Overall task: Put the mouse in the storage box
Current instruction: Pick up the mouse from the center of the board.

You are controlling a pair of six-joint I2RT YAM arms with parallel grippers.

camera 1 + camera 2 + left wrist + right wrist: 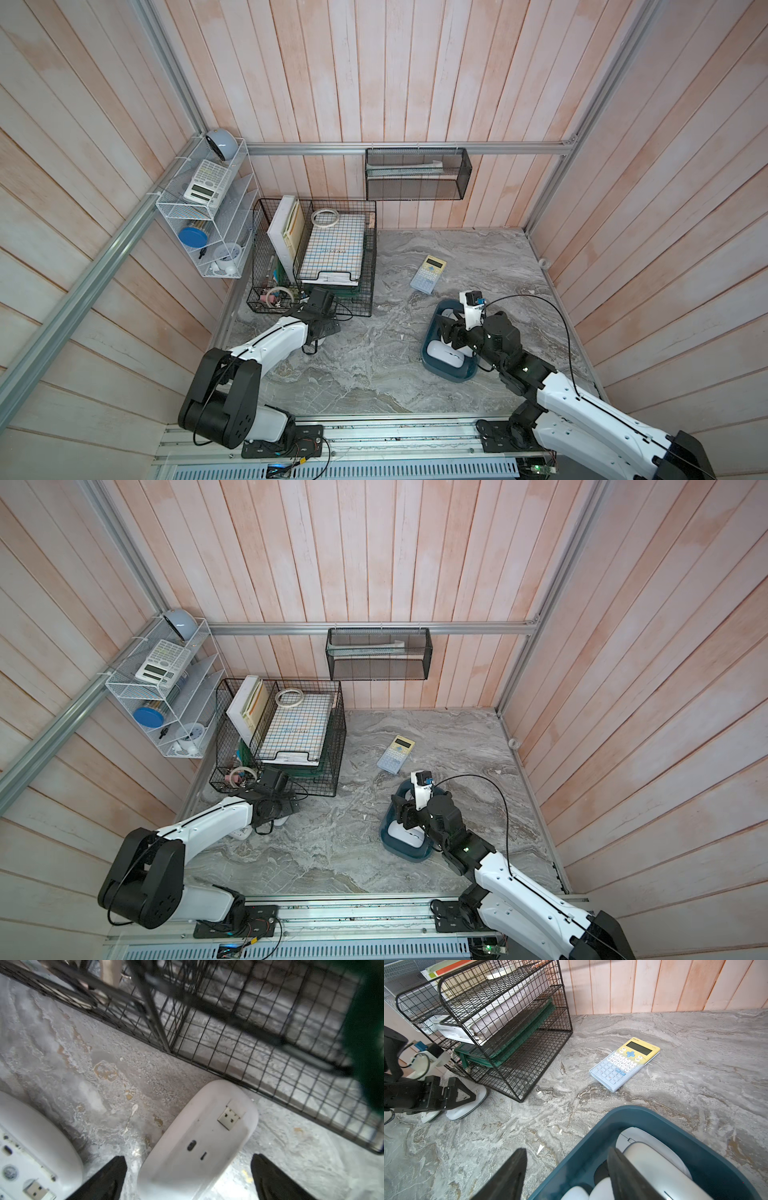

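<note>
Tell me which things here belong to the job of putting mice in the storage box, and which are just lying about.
Job: storage box; white mice already inside it; upside-down mouse straddled by the open left tool; second mouse beside it; right tool at the box wall.

Lying about: yellow-blue calculator; black wire rack; white wire shelf; hanging mesh basket; tape roll.

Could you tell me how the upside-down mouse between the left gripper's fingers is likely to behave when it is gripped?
The mouse looks like a rigid plastic shell, so it should not flex. Its smooth, rounded sides may slip in the left gripper. Lying on its curved top, it could rock or skid on the table.
</note>
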